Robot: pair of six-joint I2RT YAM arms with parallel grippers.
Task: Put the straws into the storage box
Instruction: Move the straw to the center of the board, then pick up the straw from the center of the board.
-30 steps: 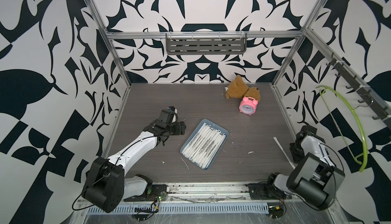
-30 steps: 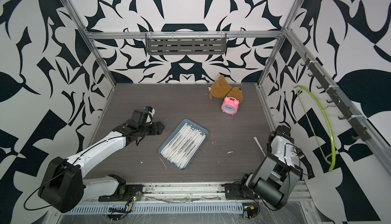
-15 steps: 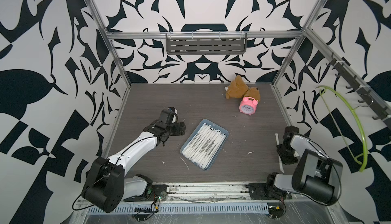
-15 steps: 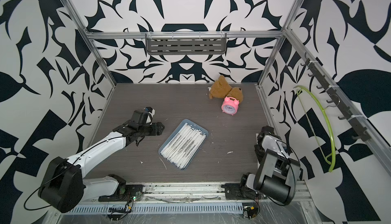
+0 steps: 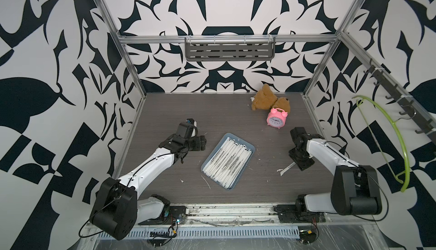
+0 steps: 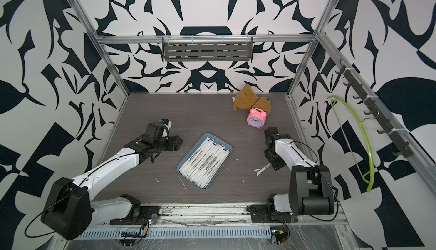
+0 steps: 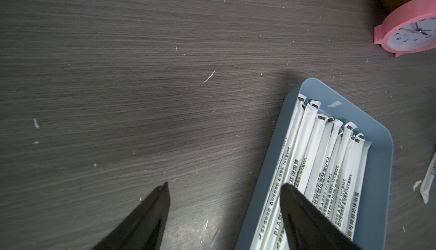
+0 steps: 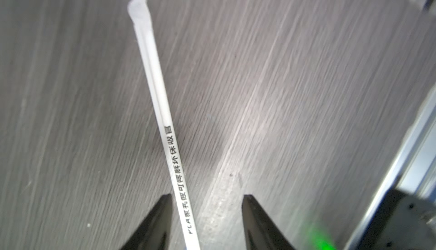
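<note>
Two black grippers both stand open. The right gripper [image 8: 207, 195] hangs low over the dark wooden table [image 5: 212, 109]. One long white paper-wrapped straw [image 8: 160, 100] lies flat between its fingers [image 8: 155, 222], close beside one of them, and nothing squeezes it. In a top view this straw [image 5: 286, 167] sits to the right of the shallow blue-grey plastic storage box [image 5: 240, 142]. The left gripper [image 7: 224, 185] is just left of the box and holds nothing. Many more white straws [image 5: 226, 162] lie side by side inside the box. At the far right are a pink alarm clock [image 5: 276, 120] and, just beside it, a brown teddy bear [image 5: 264, 99].
</note>
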